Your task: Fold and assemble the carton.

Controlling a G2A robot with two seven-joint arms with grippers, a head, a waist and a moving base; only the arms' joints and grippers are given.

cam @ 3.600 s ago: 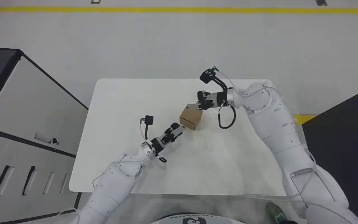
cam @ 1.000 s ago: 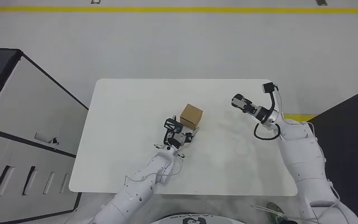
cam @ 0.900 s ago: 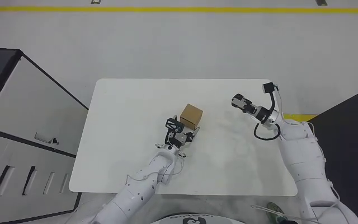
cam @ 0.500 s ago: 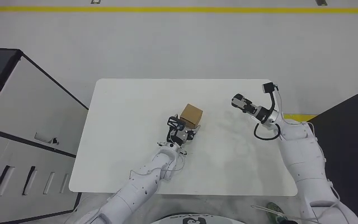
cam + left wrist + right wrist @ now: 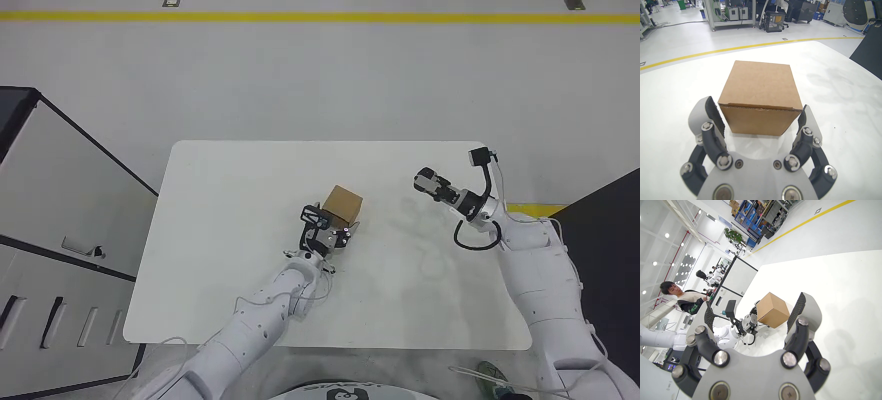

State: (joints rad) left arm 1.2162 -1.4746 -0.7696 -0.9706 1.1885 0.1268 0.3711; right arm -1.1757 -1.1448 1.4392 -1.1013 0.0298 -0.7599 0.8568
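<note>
Brown carton [image 5: 761,91] sitting closed on white table [image 5: 230,200], left gripper [image 5: 757,104] spreading jaws just wider than its near face, right gripper [image 5: 754,300] hanging well apart, jaws released wide.

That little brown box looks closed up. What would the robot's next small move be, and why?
Probably close the left hand on the carton: its open fingers flank the near face, the carton looks fully folded, and the right hand hangs open, well away.

- Top view: overhead, straight down, whole table [image 5: 230,200].
- Left wrist: low, close on the carton [image 5: 761,91].
- Right wrist: farther off near the right edge, sharing the same carton.
</note>
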